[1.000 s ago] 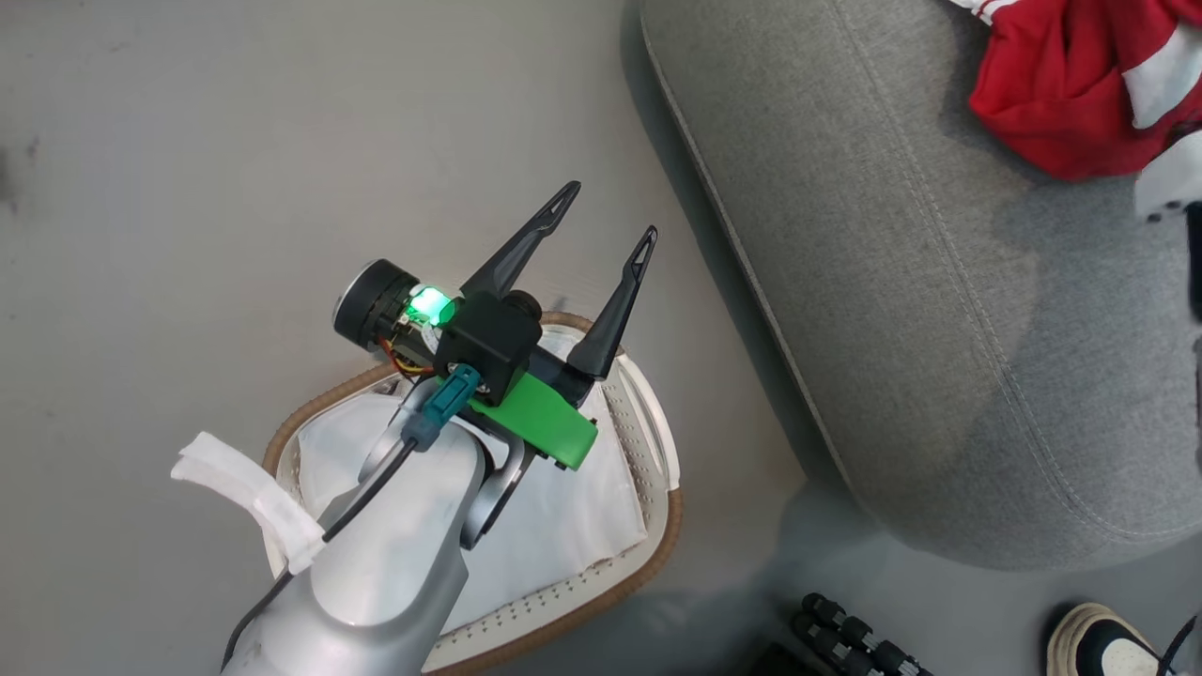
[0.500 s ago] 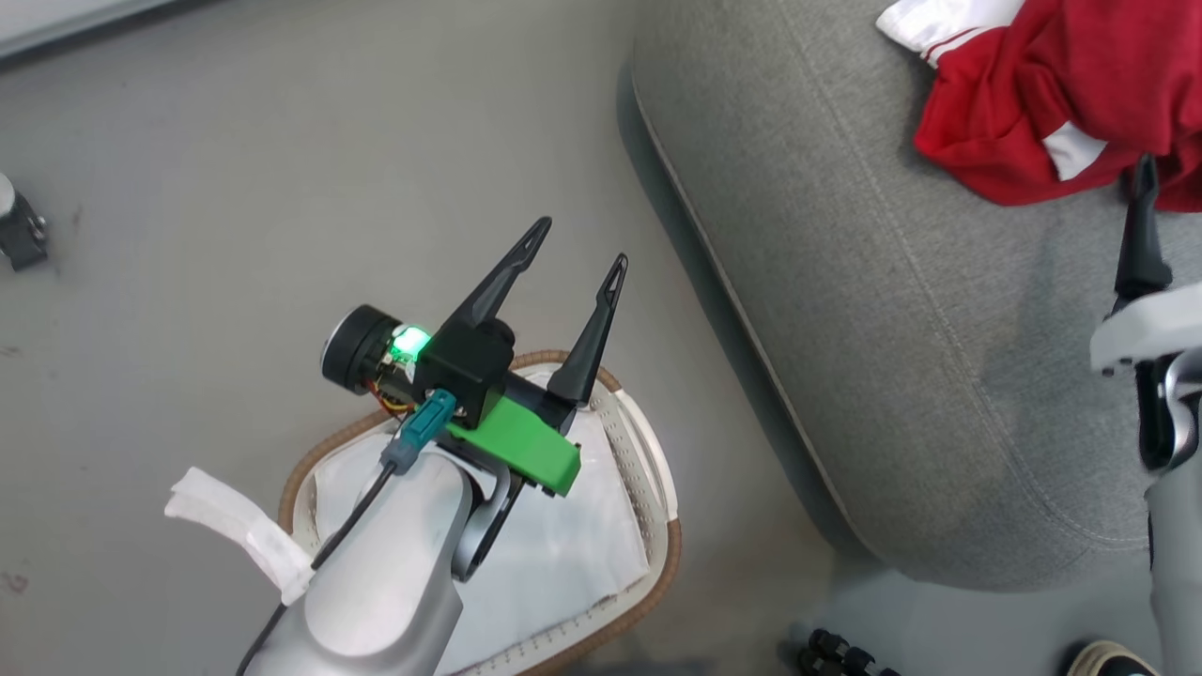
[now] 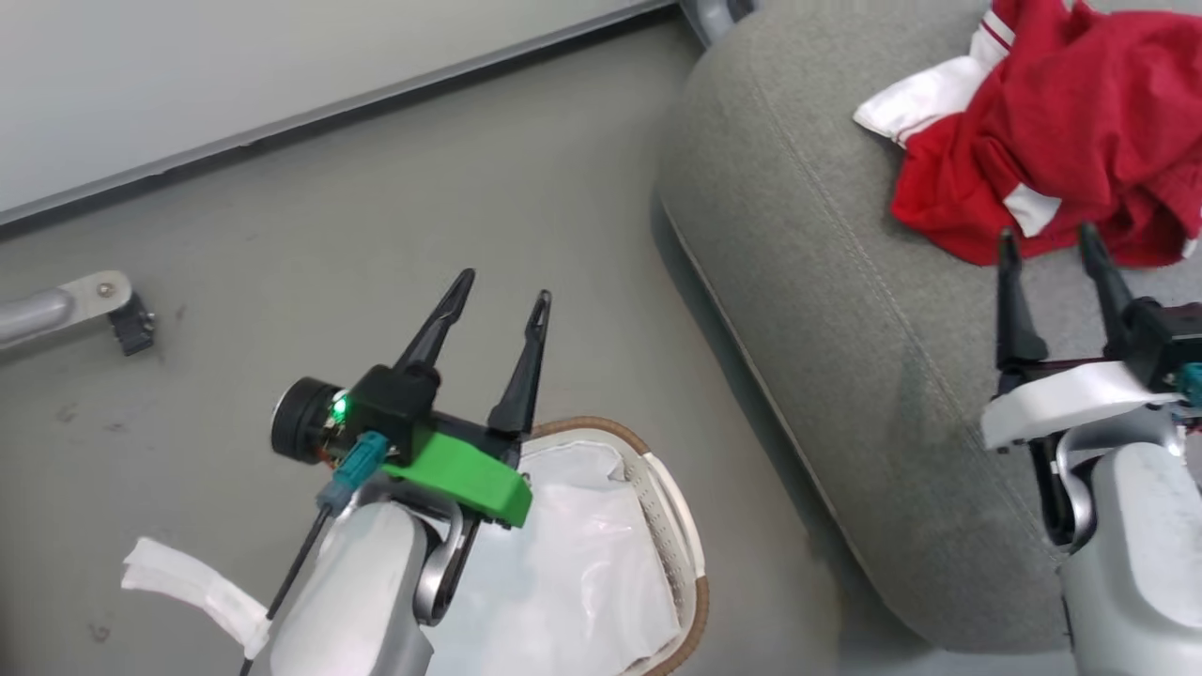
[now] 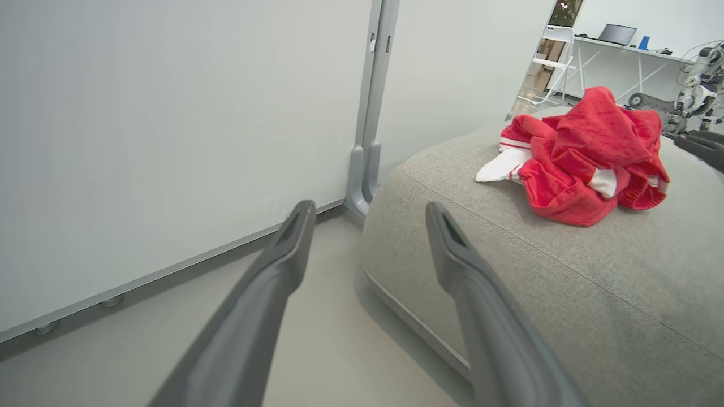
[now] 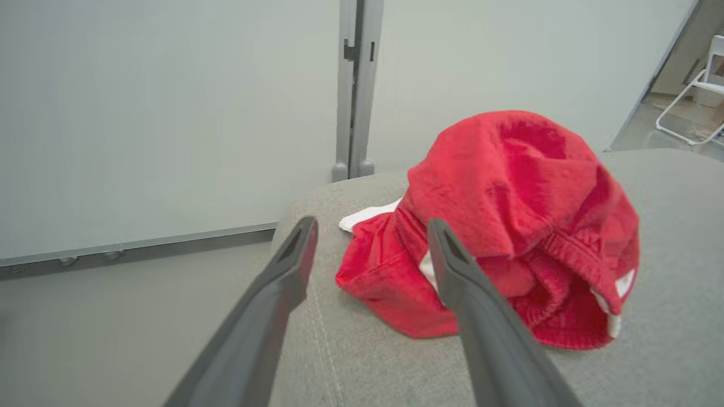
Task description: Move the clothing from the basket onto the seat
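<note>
Though mostly red, the crumpled clothing [image 3: 1061, 141] shows white trim.

Right hand [image 3: 1048, 232] has swung into view — just beside the clothing [image 3: 1080, 141].

The grey floor [image 3: 376, 235] is carrying the basket [image 3: 681, 526] at six o'clock and the seat [image 3: 845, 329] at three o'clock. The clothing [image 3: 1061, 141] is lying crumpled on the seat, toward one o'clock.

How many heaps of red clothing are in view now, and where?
1: a crumpled clothing heap on the seat, just past the right tool. It may hold several garments. The basket shows white liner where visible; the left arm hides part.
</note>
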You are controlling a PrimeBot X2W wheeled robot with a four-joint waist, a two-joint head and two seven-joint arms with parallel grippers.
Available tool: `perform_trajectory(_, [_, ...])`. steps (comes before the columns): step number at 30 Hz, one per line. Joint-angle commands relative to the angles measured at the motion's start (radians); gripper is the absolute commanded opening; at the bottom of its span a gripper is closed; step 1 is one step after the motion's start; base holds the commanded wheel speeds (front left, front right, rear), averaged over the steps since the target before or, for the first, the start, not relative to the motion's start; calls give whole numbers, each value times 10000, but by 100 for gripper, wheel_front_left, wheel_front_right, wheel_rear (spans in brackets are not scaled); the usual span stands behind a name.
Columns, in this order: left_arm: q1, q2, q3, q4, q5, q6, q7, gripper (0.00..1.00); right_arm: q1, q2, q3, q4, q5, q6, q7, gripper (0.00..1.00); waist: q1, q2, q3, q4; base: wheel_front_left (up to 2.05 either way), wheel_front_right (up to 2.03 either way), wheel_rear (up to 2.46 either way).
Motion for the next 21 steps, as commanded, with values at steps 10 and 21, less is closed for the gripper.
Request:
perform_trajectory(10, [997,-26,1778,-13,259,163,8,100,410,344,1502,32,-273,-14,-3,100,0,-1,-917,1951,0,0,0])
perform_trajectory(21, [2037,-37,3339,43,559,298,8,100,708,484,1708,241,-215,-13,-3,100,0,-1,-1428,2717,0,0,0])
